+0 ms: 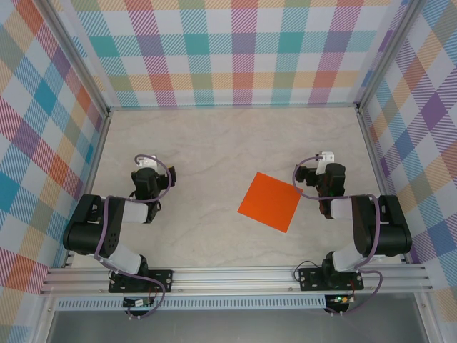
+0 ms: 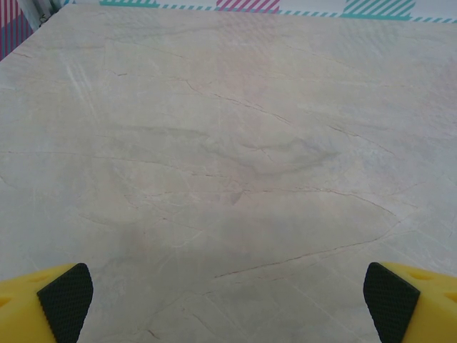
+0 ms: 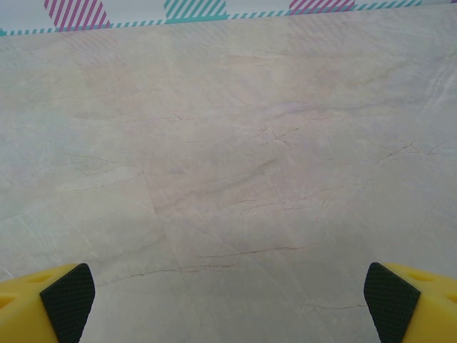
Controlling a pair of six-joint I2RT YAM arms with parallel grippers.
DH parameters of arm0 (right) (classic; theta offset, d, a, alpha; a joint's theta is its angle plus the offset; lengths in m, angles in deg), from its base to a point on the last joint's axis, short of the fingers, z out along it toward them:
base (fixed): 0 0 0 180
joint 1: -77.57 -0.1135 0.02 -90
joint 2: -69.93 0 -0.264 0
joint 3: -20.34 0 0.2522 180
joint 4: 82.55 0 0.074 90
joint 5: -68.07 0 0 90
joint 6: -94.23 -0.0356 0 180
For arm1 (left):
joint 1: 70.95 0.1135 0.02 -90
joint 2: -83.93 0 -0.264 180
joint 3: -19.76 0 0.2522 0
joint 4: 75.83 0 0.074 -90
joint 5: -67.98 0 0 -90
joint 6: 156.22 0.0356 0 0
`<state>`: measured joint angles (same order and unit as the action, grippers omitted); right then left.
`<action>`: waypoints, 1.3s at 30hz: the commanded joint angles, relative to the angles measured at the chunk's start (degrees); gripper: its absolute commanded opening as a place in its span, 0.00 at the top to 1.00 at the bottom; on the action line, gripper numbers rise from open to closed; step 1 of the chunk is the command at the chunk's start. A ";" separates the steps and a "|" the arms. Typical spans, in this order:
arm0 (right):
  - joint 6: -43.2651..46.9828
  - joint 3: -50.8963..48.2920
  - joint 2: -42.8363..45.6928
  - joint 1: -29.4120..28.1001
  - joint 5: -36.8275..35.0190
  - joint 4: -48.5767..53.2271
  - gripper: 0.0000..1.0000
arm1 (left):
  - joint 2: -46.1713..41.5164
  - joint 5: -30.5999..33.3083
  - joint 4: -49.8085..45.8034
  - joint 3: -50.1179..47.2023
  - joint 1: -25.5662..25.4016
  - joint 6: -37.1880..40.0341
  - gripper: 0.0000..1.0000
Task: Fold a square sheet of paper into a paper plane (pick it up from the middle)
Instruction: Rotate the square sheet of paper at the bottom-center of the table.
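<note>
**While both arms sit parked, the paper lies unfolded**

Since no fold is begun, the square sheet of paper (image 1: 270,202) lies flat on the table (image 1: 214,136), turned diamond-wise. It is just beside the right arm (image 1: 357,229) and well apart from the left arm (image 1: 107,229). The left gripper (image 2: 228,304) and right gripper (image 3: 228,304) are spread wide, with nothing between the pads (image 2: 66,300) and bare tabletop below. This looks like a start pose. The right side is nearer for the middle pickup, and flat thin paper will probably be hard to pinch.

Left arm (image 1: 103,232) and right arm (image 1: 368,229) sit folded, left fingers (image 2: 66,300) and right fingers (image 3: 68,296) spread wide.
</note>
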<state>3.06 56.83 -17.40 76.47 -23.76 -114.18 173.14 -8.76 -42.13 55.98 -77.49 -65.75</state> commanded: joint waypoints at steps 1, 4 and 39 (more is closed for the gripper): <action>0.49 1.19 -0.20 0.31 1.40 -0.58 0.00 | 0.35 -0.73 -0.35 1.10 0.96 -0.11 0.00; 0.55 1.02 -0.14 0.35 1.38 -0.87 0.00 | 0.18 -0.57 0.14 0.79 0.94 -0.03 0.00; -44.62 35.11 -2.20 -20.07 9.91 62.48 0.00 | -28.87 -10.91 -70.40 27.18 0.44 -25.41 0.00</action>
<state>-37.75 90.64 -18.19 56.78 -13.05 -52.78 145.84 -17.07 -110.76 83.57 -77.23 -90.32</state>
